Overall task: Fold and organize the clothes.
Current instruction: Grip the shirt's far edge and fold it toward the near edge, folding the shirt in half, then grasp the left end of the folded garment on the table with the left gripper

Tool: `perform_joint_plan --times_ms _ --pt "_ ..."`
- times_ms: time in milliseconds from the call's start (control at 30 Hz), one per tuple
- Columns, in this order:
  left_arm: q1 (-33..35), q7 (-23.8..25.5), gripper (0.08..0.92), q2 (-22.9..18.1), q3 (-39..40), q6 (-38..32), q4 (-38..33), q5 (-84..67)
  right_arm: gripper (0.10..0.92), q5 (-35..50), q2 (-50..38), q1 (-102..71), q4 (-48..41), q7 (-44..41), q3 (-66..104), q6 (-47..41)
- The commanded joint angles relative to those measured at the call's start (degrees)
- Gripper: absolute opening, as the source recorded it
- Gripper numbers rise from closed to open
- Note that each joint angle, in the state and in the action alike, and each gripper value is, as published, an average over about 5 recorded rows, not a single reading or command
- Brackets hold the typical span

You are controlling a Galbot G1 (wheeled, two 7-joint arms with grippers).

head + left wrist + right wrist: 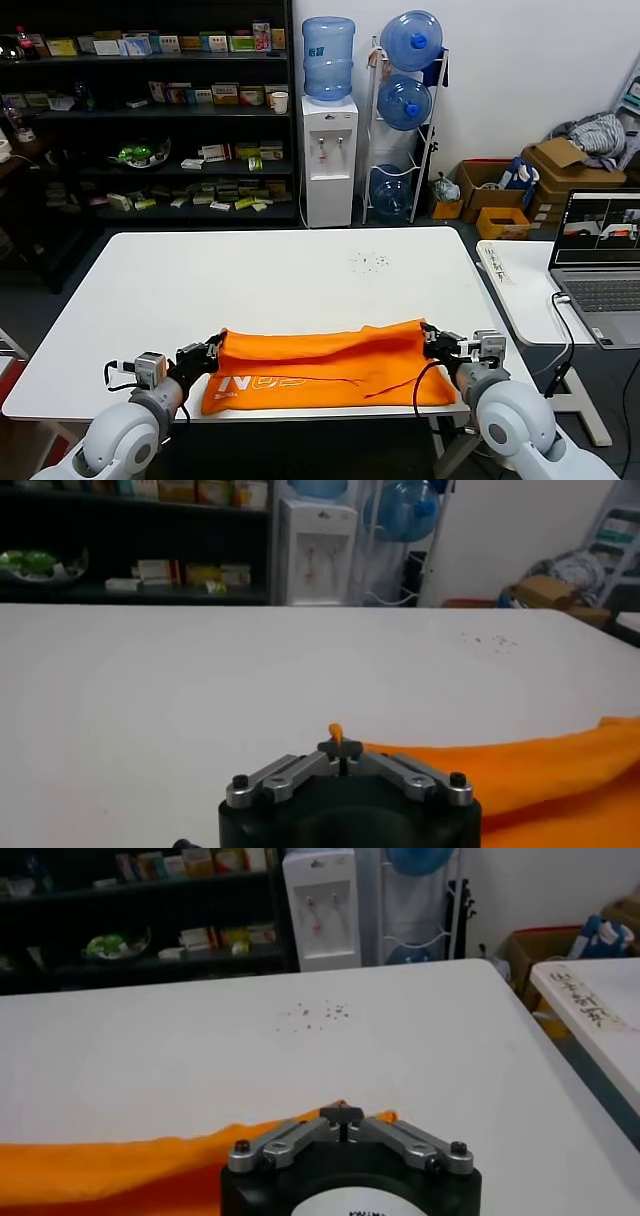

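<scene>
Our left gripper (212,350) is clenched on the T-shirt (325,365) at its 9 o'clock corner. The shirt lies folded along the near edge of the table (280,280). Our right gripper (432,338) pinches its 2 o'clock corner.

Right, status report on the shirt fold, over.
Left claw shut on the orange T-shirt at its left corner. Right claw shut on its right corner. Shirt partly folded at the white table's near edge. Nothing in the way.
</scene>
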Motion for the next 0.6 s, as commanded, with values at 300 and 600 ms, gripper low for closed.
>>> perform_joint_plan --times_ms 300,600 --pt "6.3 -0.6 0.288 0.2 -3.9 1.3 -2.9 0.9 0.310 -0.3 -2.4 -10.7 7.8 -0.9 6.4 -1.0" --pt "9.8 -0.5 0.548 -2.5 -4.8 0.3 -1.1 2.7 0.570 -1.5 -1.9 -14.4 9.2 -2.3 12.9 0.4"
